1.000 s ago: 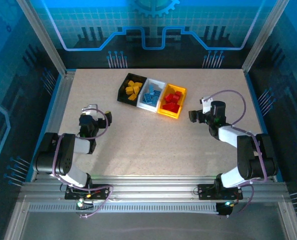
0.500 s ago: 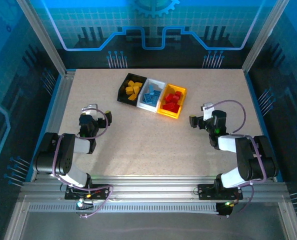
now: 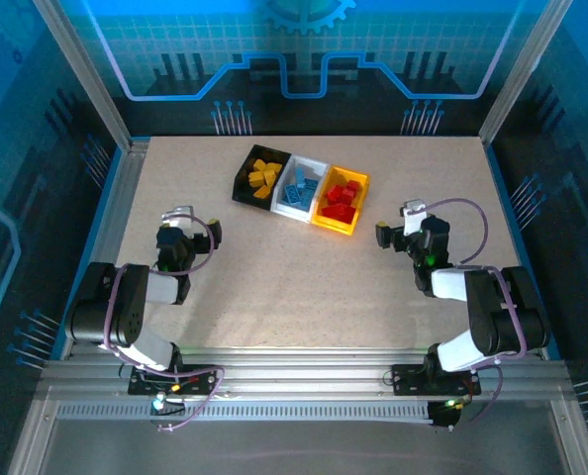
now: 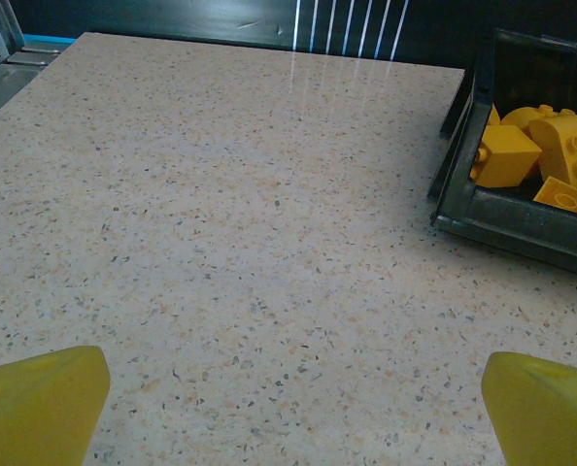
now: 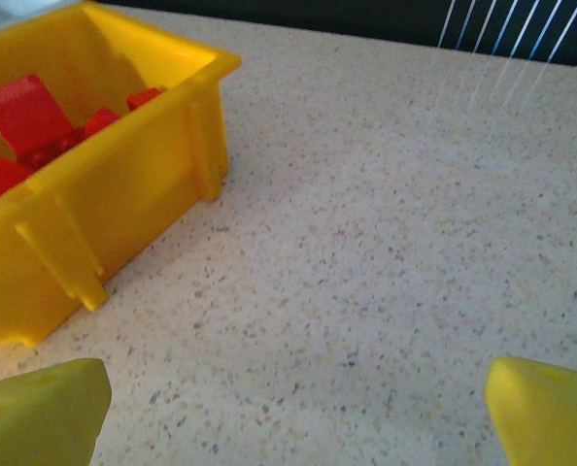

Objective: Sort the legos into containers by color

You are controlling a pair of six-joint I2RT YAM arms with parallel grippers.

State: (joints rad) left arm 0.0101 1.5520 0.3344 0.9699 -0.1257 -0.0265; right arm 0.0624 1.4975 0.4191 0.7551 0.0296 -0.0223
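From above, the three bins sit in a row at the upper middle of the table (image 3: 274,287). The black bin (image 3: 245,184) holds the yellow bricks (image 3: 263,175), the white bin (image 3: 292,210) holds the blue bricks (image 3: 300,186), and the yellow bin (image 3: 340,226) holds the red bricks (image 3: 343,194). Every brick I can make out lies in a bin, matched by colour, so the sorting looks finished. The left gripper (image 3: 180,224) is at the lower left, well apart from the bins. The right gripper (image 3: 385,234) is right of centre, near the yellow bin but not touching it. From this height I cannot tell how its fingers are set.

In the left wrist view, the two yellow fingertips (image 4: 38,403) sit in the bottom corners, spread wide with bare table between them. The black bin stands at the right edge, with yellow bricks heaped inside it.

In the right wrist view, the fingertips (image 5: 36,408) are likewise wide and hold nothing. The yellow bin fills the upper left, and red bricks show over its rim.

The step in hand is probably backing away to rest. To do it well, the right arm should draw straight back from the bin wall without swinging sideways, because a knock to the joined row could tip bricks out. Both pairs of fingers are best kept spread and lifted off the table surface.
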